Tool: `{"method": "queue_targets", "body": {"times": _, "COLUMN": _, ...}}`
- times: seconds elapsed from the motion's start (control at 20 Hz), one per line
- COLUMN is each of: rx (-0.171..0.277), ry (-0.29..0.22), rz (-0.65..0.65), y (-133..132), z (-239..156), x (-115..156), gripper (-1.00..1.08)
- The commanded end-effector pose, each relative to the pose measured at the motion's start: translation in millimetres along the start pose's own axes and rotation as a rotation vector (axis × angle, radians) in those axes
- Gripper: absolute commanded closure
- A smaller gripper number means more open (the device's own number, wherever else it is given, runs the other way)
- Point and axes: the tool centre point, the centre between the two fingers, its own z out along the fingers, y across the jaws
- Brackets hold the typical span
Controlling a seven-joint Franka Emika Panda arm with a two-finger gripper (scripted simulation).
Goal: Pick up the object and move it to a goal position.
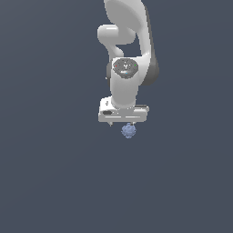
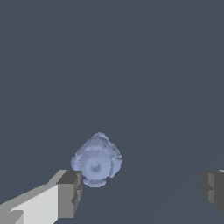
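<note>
Exterior view: one white arm (image 1: 129, 45), descending from the top edge of the picture, wrist pointing down at a flat, uniform dark grey-blue floor (image 1: 45, 182).

Item 1, gripper (image 1: 123, 123): white block-shaped hand at the arm's end, long side running across the picture. Only two short fingertips show under its lower edge in this view. In the wrist view the two fingers are spread wide apart; one grey pad (image 2: 70, 192) sits beside the berry, the other (image 2: 214, 190) is cut off at the picture's edge. Nothing is gripped between them.

Item 2, object (image 1: 129, 131): small, bumpy, pale blue-lavender lump, roundish, berry-like, far smaller than the hand. In the exterior view it sits just below the hand's lower edge, slightly toward the exterior view's right of the hand's middle. In the wrist view the object (image 2: 96, 159) lies close against the inner side of one pad; whether they touch cannot be told. A wide gap separates it from the other pad. Whether it rests on the floor or hangs above it cannot be told.

Item 3, surroundings: floor runs unbroken to all four picture edges in both views; no floor edge, corner or wall is visible. Open floor on every side of the berry and hand.
</note>
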Motion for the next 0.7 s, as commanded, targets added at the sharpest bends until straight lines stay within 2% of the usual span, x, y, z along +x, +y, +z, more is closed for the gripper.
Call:
{"method": "queue_targets", "body": {"times": 0.0, "rx": 0.0, "ry": 0.0, "rz": 0.0, "y": 0.0, "z": 0.0, "x": 0.0, "gripper": -0.92}}
{"method": "queue_targets", "body": {"times": 0.65, "rx": 0.002, "ry": -0.02, "rz": 0.03, "y": 7.7, "z": 1.1, "x": 1.6, "gripper": -0.92}}
